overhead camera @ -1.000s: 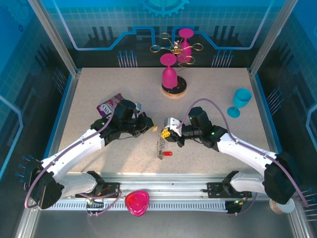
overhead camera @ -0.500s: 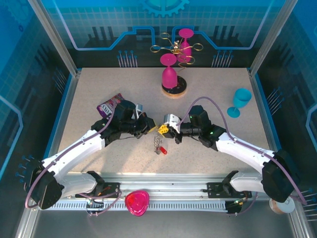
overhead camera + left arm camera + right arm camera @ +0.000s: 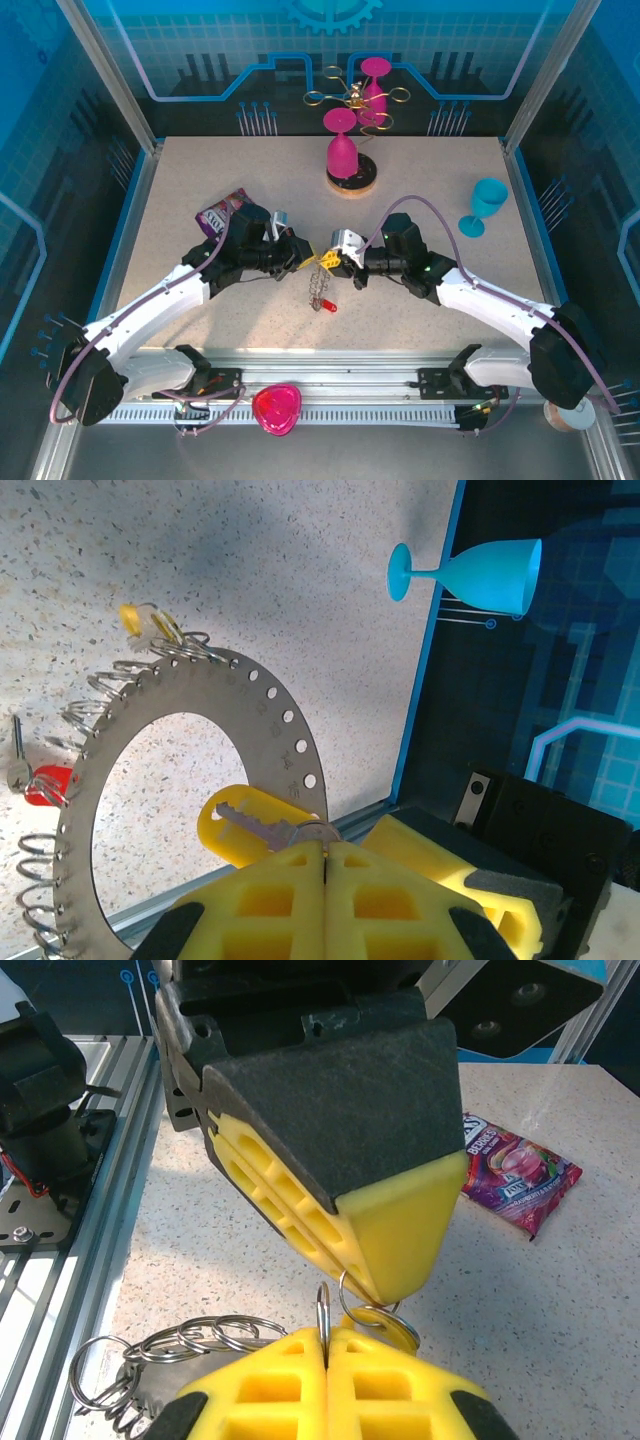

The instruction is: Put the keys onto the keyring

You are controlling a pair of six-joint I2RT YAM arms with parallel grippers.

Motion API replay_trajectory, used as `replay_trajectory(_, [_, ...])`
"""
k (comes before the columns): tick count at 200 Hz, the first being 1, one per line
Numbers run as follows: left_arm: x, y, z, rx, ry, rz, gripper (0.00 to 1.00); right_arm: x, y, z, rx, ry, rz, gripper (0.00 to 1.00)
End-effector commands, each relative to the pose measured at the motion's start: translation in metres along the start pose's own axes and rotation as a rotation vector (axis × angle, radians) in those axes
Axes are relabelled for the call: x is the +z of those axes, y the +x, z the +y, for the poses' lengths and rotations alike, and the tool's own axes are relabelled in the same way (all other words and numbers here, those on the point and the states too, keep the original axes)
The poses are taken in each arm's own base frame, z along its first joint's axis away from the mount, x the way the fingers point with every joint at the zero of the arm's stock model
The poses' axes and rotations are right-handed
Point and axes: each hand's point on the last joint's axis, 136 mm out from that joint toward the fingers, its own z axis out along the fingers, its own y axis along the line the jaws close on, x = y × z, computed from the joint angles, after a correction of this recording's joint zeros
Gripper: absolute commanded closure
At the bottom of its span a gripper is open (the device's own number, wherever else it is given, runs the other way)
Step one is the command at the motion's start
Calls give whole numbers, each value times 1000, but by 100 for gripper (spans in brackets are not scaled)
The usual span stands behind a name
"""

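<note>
The left gripper (image 3: 325,852) jaws clench the yellow-headed key (image 3: 235,820) beside the keyring (image 3: 275,730), whose rim the right gripper (image 3: 325,1345) jaws clamp; threading next likely needs aligning it with a wire loop (image 3: 105,685).

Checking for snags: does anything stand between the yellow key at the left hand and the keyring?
Nothing visible does. The yellow key, at the shut left hand, lies against the keyring, which the shut right hand pinches by its looped edge.
</note>
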Motion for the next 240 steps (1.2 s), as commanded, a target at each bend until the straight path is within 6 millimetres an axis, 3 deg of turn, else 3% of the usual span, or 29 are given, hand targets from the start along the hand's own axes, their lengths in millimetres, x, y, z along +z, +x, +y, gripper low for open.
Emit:
replay_trajectory(1, [-4,3,-5,-5,38,16,100,-4,-12,1,-27,17,-43,100])
replay_trajectory(240, [-3,4,-2,-33,72,16,100,-16,-26,-27,53,145,-142,100])
